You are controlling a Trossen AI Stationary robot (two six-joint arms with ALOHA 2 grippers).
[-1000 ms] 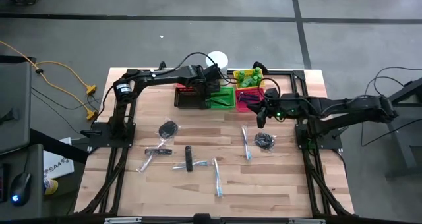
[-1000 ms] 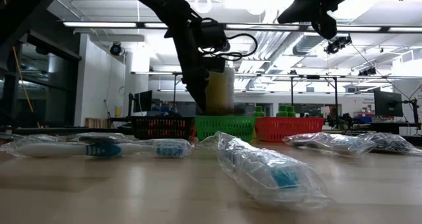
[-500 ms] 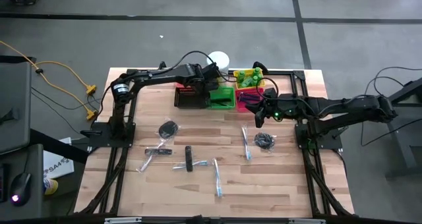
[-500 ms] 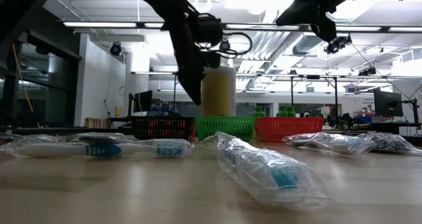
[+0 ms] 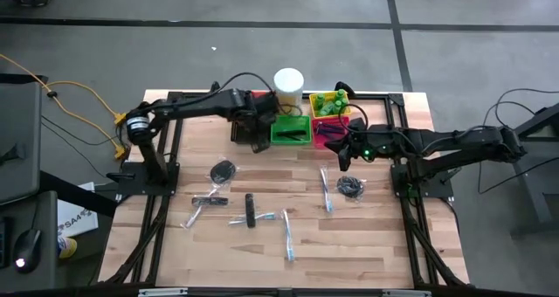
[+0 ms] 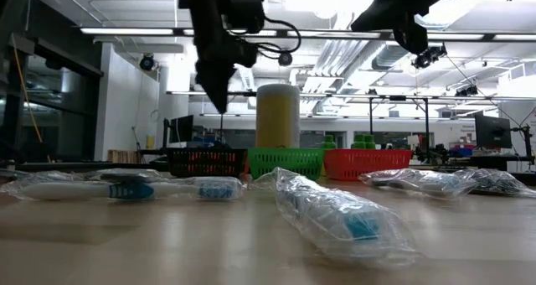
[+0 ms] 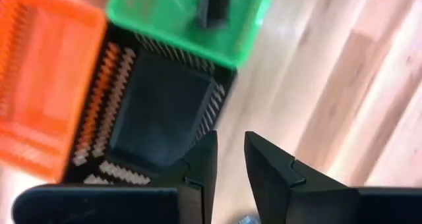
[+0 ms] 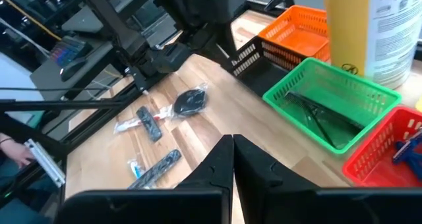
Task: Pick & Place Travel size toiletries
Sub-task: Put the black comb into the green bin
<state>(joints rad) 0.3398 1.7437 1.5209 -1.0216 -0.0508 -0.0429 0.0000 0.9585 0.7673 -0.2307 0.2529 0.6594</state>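
Hovering over black basket (image 7: 155, 112), left tool (image 7: 229, 159) slightly parted, empty, right tool (image 8: 233, 159) clenched, black sticks (image 8: 316, 118) visible in green basket and on table.

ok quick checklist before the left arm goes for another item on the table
1. Left gripper free of cargo: ok, nothing between its fingers, which stand a little apart.
2. Left gripper clear of the baskets: ok, raised above the black basket in the low view.
3. Black basket has room: ok, looks empty in the left wrist view.
4. Items in reach: ok, dark coil and black stick lie loose on the table.
5. Right gripper out of the way: ok, it hangs near the red basket, nothing held.
6. Which basket takes the coil: cannot tell.
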